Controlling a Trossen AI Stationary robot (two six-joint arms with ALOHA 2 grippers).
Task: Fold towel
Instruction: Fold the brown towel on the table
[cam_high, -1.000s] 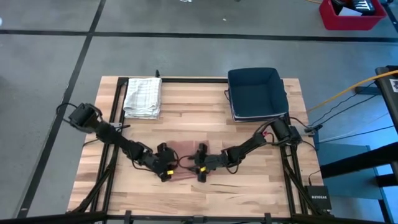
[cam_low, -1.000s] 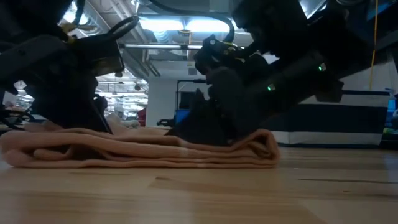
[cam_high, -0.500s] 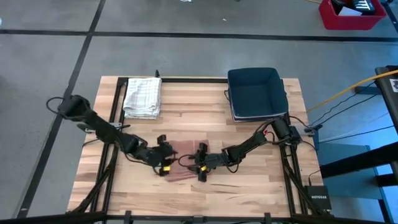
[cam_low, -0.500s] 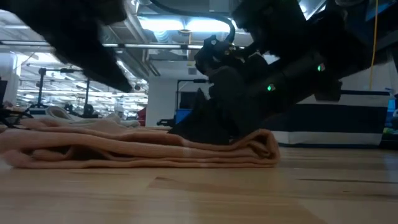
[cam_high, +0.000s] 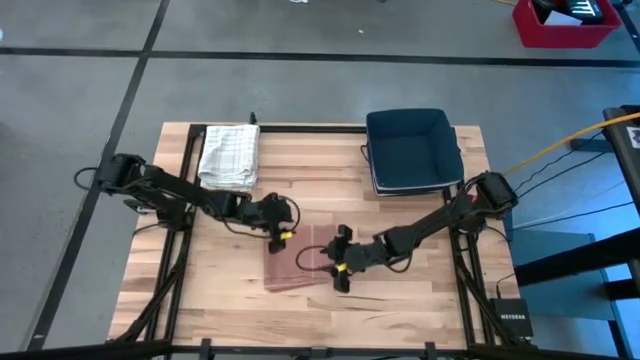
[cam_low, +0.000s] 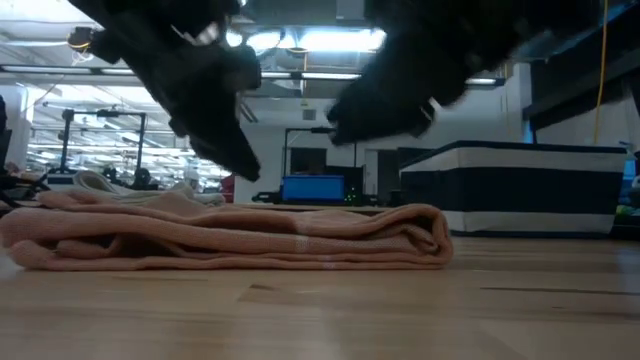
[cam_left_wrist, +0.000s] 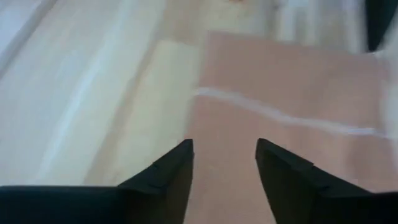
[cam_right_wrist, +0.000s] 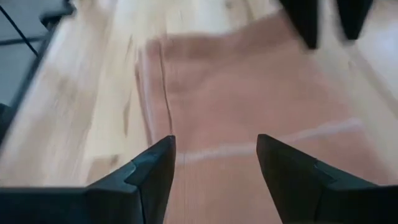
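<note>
Salmon-pink towel (cam_high: 300, 265) lies folded flat on table (cam_high: 400, 300), well apart from blue bin (cam_high: 412, 150), roughly square. Left gripper (cam_high: 281, 232) over far edge, right gripper (cam_high: 340, 275) beside near-right edge; both fingers spread, holding nothing. Right arm nearer.

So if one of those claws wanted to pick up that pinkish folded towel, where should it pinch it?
Probably at a corner of the pink towel, coming down from above. It lies flat in stacked layers on the table, so only its edges offer something to pinch. The rounded fold is thick; the layered open end looks easier.
</note>
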